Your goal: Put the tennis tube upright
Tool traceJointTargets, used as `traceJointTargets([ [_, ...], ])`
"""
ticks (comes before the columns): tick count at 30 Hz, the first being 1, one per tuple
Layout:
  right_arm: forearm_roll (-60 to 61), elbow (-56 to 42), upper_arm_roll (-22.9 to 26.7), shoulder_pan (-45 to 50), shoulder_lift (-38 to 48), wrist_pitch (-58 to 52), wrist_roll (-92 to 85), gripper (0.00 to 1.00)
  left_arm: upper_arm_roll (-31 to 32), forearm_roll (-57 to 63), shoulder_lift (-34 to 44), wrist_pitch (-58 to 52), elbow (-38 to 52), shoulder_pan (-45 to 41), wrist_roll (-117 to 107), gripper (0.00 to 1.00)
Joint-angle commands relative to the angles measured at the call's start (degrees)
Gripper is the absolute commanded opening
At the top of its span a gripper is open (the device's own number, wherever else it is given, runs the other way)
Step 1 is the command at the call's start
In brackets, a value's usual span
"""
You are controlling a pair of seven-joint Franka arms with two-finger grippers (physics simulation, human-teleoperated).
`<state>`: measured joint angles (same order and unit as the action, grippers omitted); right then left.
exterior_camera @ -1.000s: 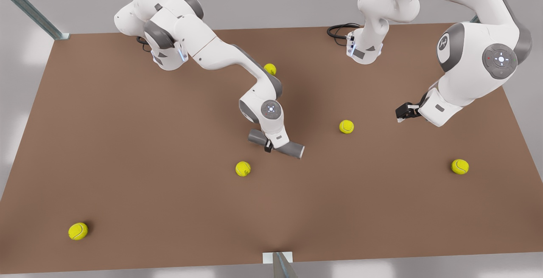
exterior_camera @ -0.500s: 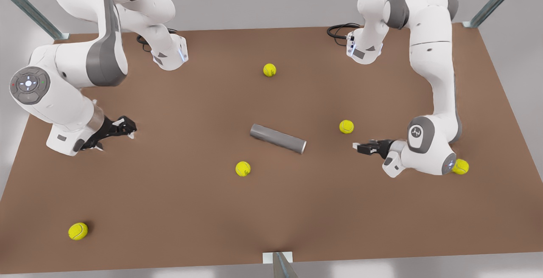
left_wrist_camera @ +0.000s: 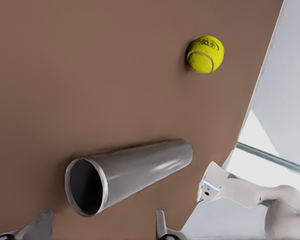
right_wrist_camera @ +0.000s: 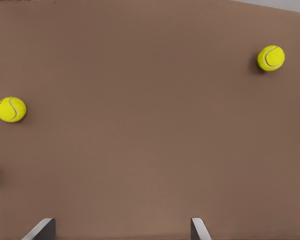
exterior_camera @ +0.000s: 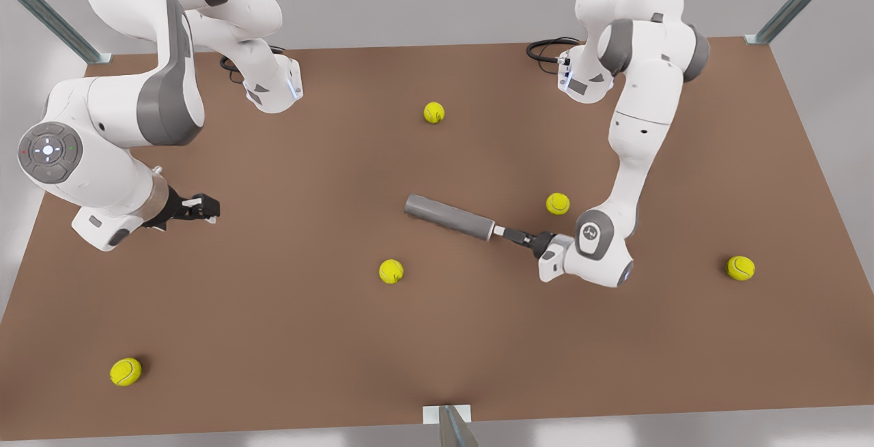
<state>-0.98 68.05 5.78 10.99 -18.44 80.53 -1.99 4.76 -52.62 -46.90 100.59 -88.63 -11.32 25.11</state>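
Tennis tube (exterior_camera: 448, 217): I see it lying mid-table (exterior_camera: 273, 338).
Left gripper (exterior_camera: 502, 231): fingers spread, at its open rim.
Right gripper (exterior_camera: 205, 207): fingers apart, waiting near the table's edge.

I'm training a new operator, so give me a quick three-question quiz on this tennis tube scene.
1. True or false: the tennis tube stands upright.
2. How many tennis balls lie on the table in the front view?
3. Which pincer faces the tube's open end: A, left pincer, or B, right pincer?
Key: 1 false, it lies on its side; 2 five; 3 A.
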Motion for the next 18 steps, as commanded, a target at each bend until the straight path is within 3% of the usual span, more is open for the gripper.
traceJointTargets([
  [1, 0.1, 0.0, 0.0, 0.0, 0.1, -0.1, 9.9, 1.0, 0.3, -0.6, 0.1, 3.2, -0.9, -0.2, 26.7, 1.0],
  [18, 0.1, 0.0, 0.0, -0.3, 0.1, -0.1, 9.9, 1.0, 1.9, -0.7, 0.1, 3.2, -5.1, -1.9, 26.1, 1.0],
])
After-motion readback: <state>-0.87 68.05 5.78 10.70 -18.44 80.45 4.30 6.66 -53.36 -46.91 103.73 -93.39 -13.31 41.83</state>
